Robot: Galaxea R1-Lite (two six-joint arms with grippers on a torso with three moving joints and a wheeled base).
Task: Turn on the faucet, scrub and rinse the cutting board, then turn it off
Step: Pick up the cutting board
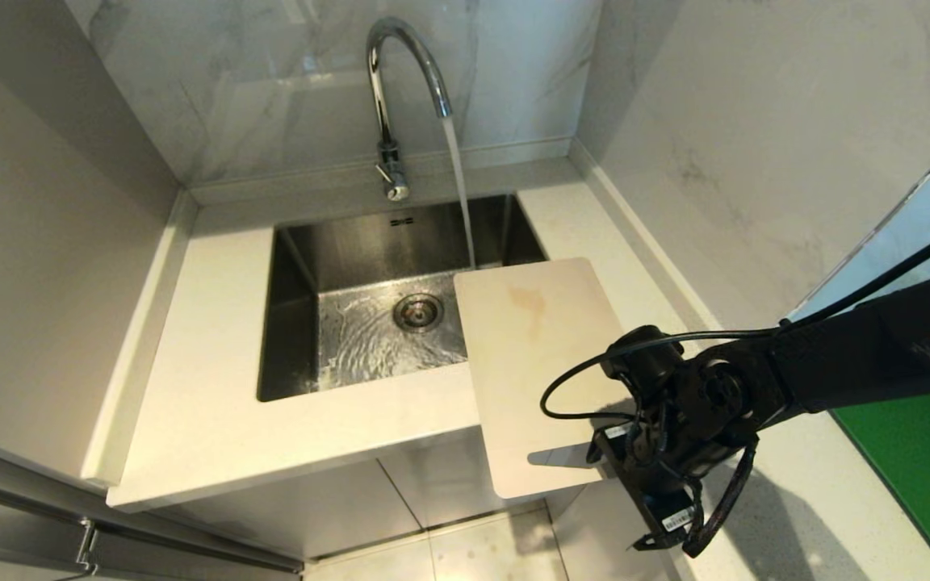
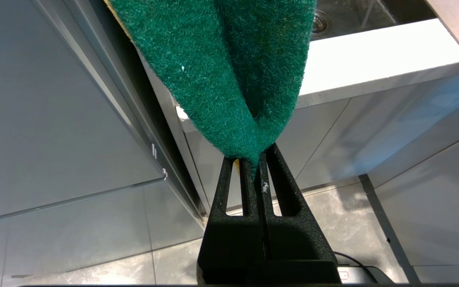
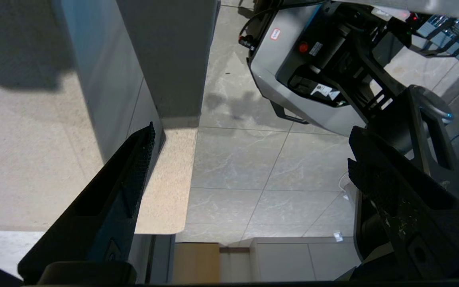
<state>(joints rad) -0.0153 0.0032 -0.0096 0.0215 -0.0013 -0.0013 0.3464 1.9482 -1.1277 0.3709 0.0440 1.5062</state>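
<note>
Now the released right end effector (image 3: 249, 159) hovers beside the cutting board's (image 1: 534, 355) near edge.

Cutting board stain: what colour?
Faint yellowish-brown, on the cream-white cutting board; head view shows it best.

No legible text, brand, number or sign anywhere in view.

- Sink (image 1: 295, 266): small dark mark on the back wall below the faucet (image 1: 391, 97); characters too small to read.
- Right gripper (image 1: 659, 516): white sticker with a barcode-like print on the black housing; not readable.
- Wheeled base (image 3: 293, 79), seen from the right wrist: white label with a red outline near its top edge, white sticker on a black part, small white tag beside a red round button; print on all three too fine to make out.
- Cutting board (image 1: 538, 363): no print, only a yellowish-brown stain.
</note>
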